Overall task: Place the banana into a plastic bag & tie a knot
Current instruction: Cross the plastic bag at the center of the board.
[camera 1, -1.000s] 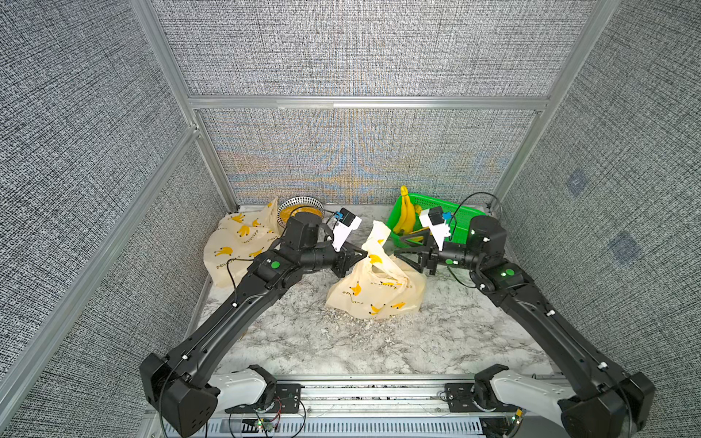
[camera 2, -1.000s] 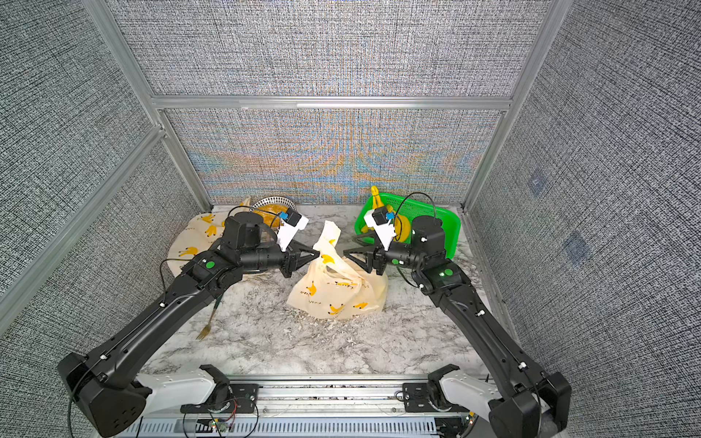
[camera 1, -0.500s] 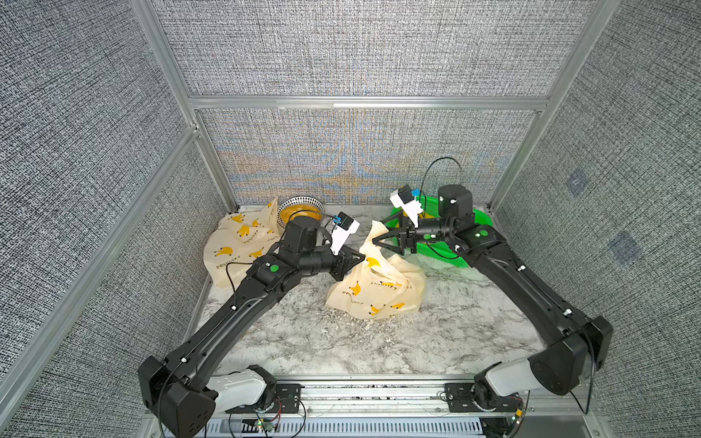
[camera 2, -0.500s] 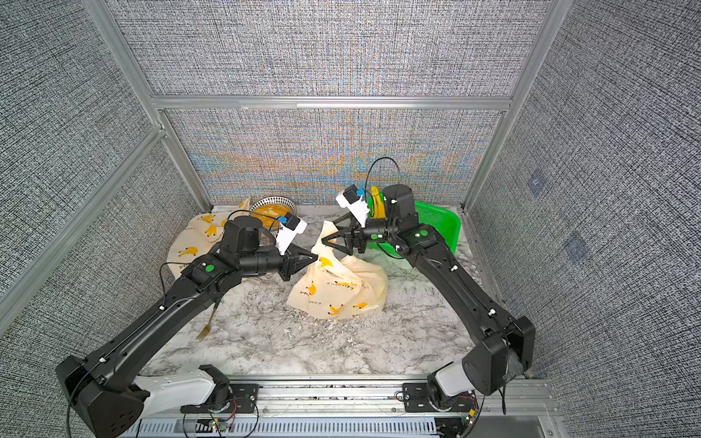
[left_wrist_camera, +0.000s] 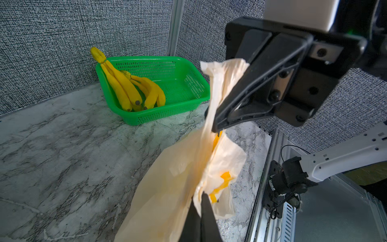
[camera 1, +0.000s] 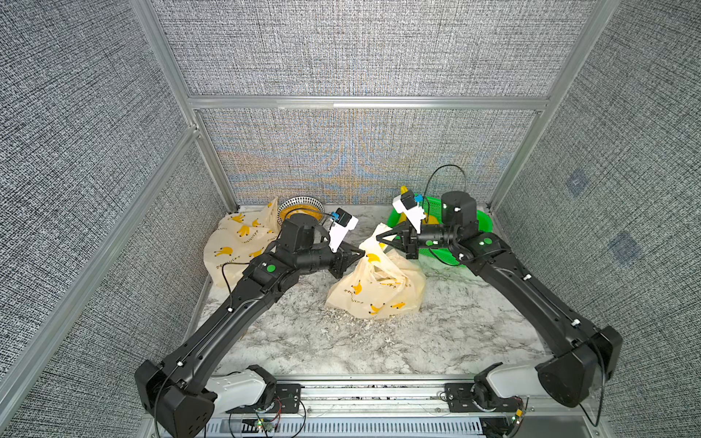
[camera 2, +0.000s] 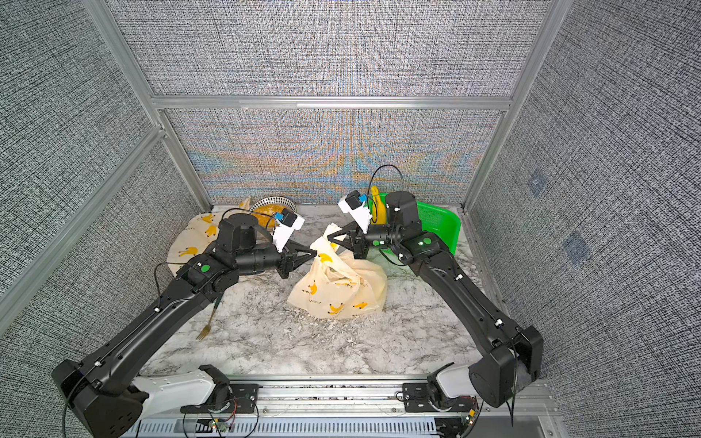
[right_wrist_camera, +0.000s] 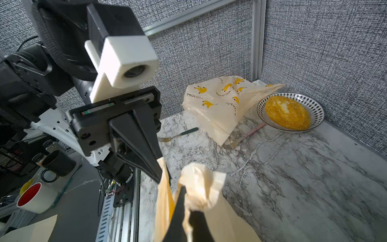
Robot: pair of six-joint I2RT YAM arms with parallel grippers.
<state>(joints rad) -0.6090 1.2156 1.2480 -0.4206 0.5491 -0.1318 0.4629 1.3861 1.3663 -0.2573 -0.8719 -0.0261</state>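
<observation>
My right gripper (camera 1: pixel 379 239) swung in, pinching the plastic bag's (camera 1: pixel 379 292) limp, likely slippery twelve-o'clock handle (left_wrist_camera: pixel 219 71); left gripper (camera 1: pixel 361 253) pinched the eleven-o'clock one

Closed left tool (camera 1: pixel 361 253) and right tool (camera 1: pixel 378 239)

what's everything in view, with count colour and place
centre bag: one, cream banana-print, mid table
spare bag: one, same print, back left
bananas: two bunches, yellow, in basket
basket: one, green, back right
plate: one, patterned, yellow food, back left
forks: two, green and pink handles, near spare bag
mugs: two, black, white, off table
table: one, marble, underneath
left end effector: one, black, shut on centre bag
right end effector: one, black, shut on centre bag
</observation>
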